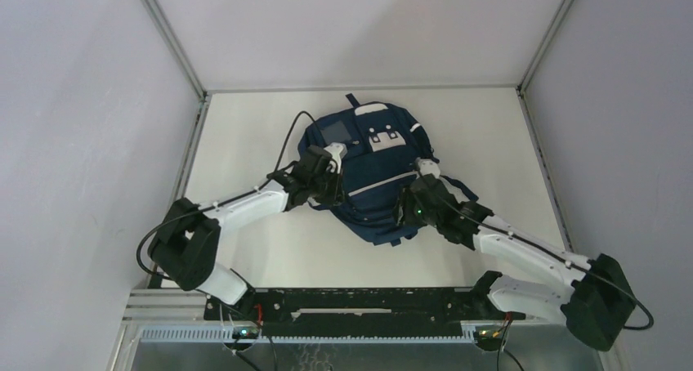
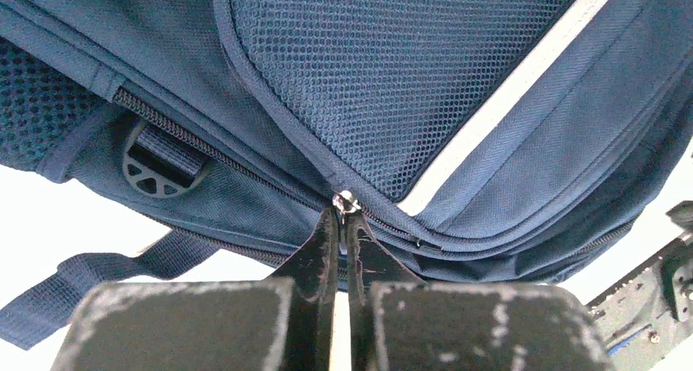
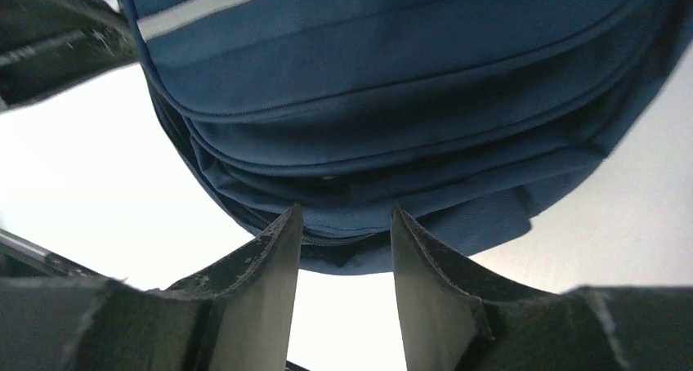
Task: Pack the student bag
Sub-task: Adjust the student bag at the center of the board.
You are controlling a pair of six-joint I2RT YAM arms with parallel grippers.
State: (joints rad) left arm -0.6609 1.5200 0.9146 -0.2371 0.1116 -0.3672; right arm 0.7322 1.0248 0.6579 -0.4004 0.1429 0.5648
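Mid-frame, the student bag (image 1: 369,193) is lying zipped with packing barely starting: left gripper (image 2: 344,222) is pinching the zipper pull (image 2: 346,199), right gripper (image 3: 345,214) is hovering open-jawed at its bottom edge.

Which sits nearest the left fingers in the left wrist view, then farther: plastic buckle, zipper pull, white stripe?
1. The zipper pull, pinched between the fingers.
2. The white stripe, up to the right.
3. The plastic buckle, far left.
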